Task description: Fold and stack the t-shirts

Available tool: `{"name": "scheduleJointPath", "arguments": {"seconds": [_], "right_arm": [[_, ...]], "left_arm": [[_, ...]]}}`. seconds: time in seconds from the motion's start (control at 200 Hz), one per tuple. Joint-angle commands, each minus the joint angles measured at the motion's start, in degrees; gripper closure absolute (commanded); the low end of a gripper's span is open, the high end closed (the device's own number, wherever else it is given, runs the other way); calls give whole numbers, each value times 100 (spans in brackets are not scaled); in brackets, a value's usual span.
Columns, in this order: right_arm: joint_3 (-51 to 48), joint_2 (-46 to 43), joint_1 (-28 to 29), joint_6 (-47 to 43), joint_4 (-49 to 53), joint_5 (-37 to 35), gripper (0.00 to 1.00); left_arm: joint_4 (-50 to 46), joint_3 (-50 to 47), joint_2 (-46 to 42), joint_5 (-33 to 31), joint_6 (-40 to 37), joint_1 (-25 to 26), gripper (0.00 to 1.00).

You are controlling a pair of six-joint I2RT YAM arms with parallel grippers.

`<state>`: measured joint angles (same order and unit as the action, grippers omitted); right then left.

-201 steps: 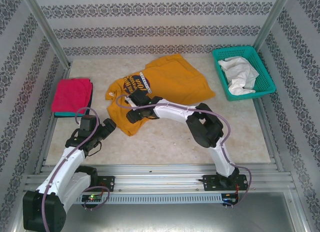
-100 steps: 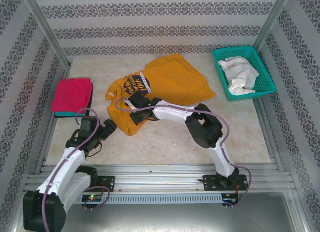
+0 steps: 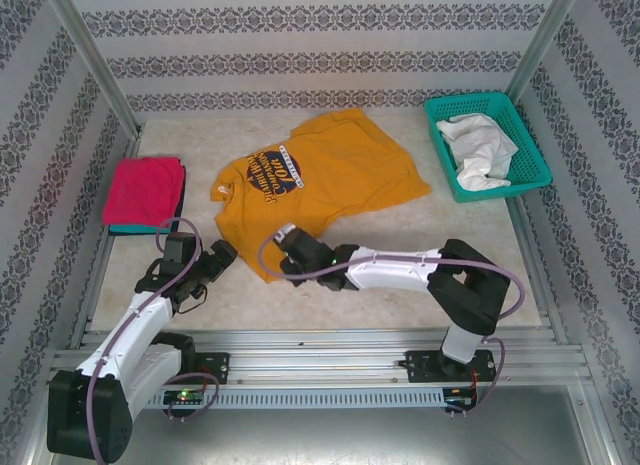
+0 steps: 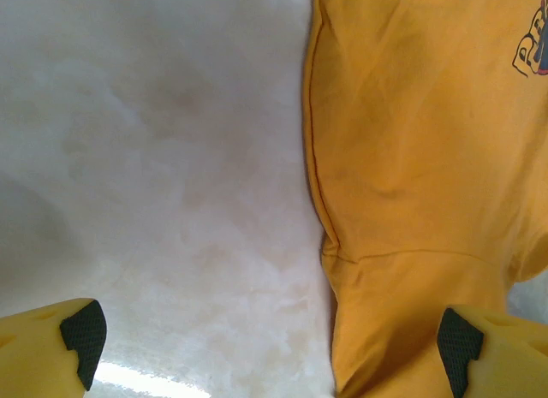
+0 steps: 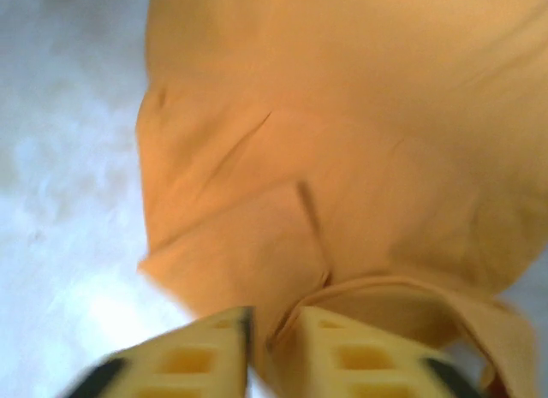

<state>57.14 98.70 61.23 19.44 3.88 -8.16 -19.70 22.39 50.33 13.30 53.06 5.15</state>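
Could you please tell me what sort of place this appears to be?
Probably a robot laundry-folding test cell: patterned panel walls on an aluminium frame enclose a pale tabletop, with a mustard t-shirt spread out and a teal basket holding white cloth.

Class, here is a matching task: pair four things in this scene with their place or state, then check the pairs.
1 orange t-shirt
2 pink t-shirt
3 basket
4 left gripper

A holds a white cloth
B wide open
C folded, at the table's left edge
D pinched by the right gripper

Pairs: 1-D, 2-C, 3-A, 4-B
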Motion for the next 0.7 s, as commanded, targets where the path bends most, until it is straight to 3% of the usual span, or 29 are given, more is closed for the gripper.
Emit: {"name": "scheduleJointPath", "arguments": {"seconds": [0.0,0.055,0.155,0.265,0.435,0.694], "right_arm": [[-384,-422,290,51,-582,-85,53],[-582,-663,302,50,-830,34,38],[-782,-999,115,16,-1141,76,27],[-742,-1048,-410,77,-1183,292,25],[-602,-939,-1163,165,-1236,541,25],[-721,-992,-1528,293,-1260,547,25]], "left_arm": [[211,-60,38,140,260,29,0],[229,-68,34,123,387,72,0],[305,-43,69,63,632,229,2],[577,140,358,-113,822,508,11],[1023,653,1615,-27,1032,675,18],[1806,1045,2775,9,1516,945,41]]}}
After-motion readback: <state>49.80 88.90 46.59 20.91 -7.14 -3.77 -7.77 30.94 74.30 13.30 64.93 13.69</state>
